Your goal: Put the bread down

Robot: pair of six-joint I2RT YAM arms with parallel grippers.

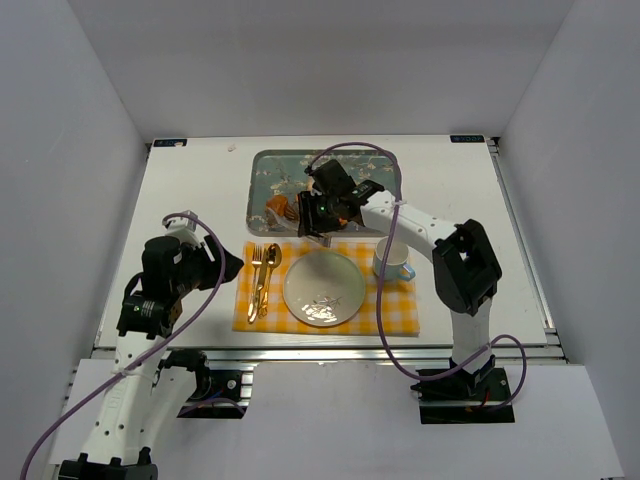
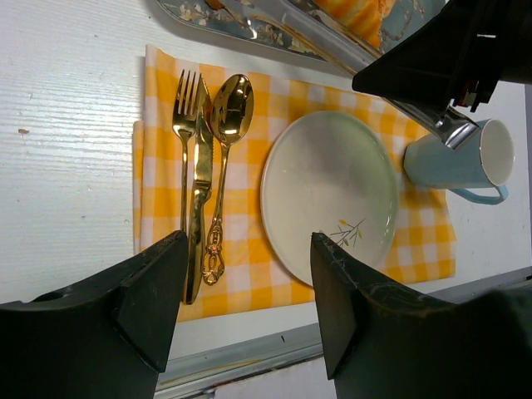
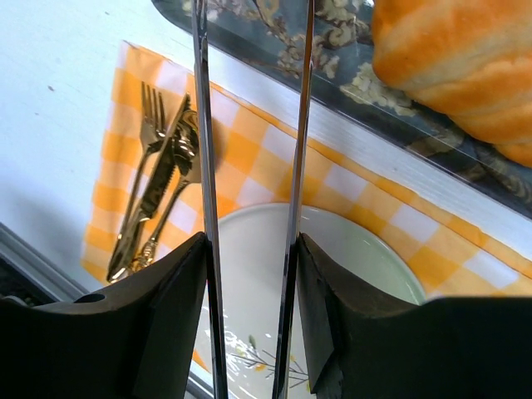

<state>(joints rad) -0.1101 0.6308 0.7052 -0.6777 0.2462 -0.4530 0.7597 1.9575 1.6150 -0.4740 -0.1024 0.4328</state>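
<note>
The bread (image 1: pixel 279 208), a small tan to reddish-brown piece, lies at the left end of the patterned tray (image 1: pixel 380 165). My right gripper (image 1: pixel 318 222) (image 3: pixel 249 249) hovers over the tray's near edge, shut on metal tongs (image 3: pixel 204 150). Their two blades stand apart and run out of the top of the right wrist view, so their tips are hidden. A golden ridged croissant (image 3: pixel 465 66) lies in the tray beside them. The white plate (image 1: pixel 324 288) (image 3: pixel 374 266) is bare on the checked mat. My left gripper (image 1: pixel 232 265) (image 2: pixel 249 249) is open and empty at the mat's left.
A gold fork, knife and spoon (image 1: pixel 262 275) (image 2: pixel 204 166) lie left of the plate on the yellow checked placemat (image 1: pixel 400 310). A pale blue mug (image 1: pixel 392 260) (image 2: pixel 457 158) stands right of the plate. The croissant also shows in the left wrist view (image 2: pixel 357 12).
</note>
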